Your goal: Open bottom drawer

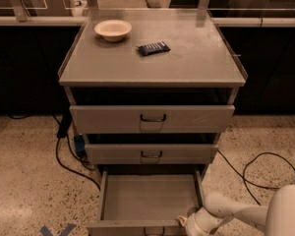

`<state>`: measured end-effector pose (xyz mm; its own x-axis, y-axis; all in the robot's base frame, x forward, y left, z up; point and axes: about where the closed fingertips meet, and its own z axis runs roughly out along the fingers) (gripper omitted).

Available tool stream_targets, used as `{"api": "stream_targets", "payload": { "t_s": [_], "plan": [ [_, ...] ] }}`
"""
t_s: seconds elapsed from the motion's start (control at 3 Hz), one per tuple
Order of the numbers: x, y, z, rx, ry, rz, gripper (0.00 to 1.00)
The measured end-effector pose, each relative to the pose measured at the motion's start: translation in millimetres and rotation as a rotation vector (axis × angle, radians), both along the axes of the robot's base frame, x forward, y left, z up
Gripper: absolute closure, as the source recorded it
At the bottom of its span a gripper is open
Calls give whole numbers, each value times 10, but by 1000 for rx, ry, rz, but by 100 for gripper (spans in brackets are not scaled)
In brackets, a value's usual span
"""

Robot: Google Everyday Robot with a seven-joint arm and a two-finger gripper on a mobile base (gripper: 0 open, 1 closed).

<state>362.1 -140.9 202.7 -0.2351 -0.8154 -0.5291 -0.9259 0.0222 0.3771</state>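
The bottom drawer (150,198) of the grey metal cabinet is pulled far out, its empty tray showing. Its narrow front panel sits at the picture's lower edge, with the small dark loop handle (153,230) partly cut off. My gripper (184,222), on a white arm coming in from the lower right, is at the right end of the drawer's front edge, right of the handle. Above are the mid-sized middle drawer (151,153) and the tall top drawer (152,118), both slightly out.
A cream bowl (112,29) and a dark blue wrapped bar (153,48) lie on the cabinet top (187,58). Black cables run over the speckled floor at left (69,163) and right (258,173). Dark counters stand behind.
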Motion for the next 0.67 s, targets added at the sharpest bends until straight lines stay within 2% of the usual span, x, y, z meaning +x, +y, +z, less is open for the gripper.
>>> {"api": "stream_targets", "payload": {
  "t_s": [0.33, 0.67],
  "plan": [
    [6, 1, 1, 0, 0, 0, 0],
    [41, 3, 85, 1, -42, 6, 0]
  ]
}}
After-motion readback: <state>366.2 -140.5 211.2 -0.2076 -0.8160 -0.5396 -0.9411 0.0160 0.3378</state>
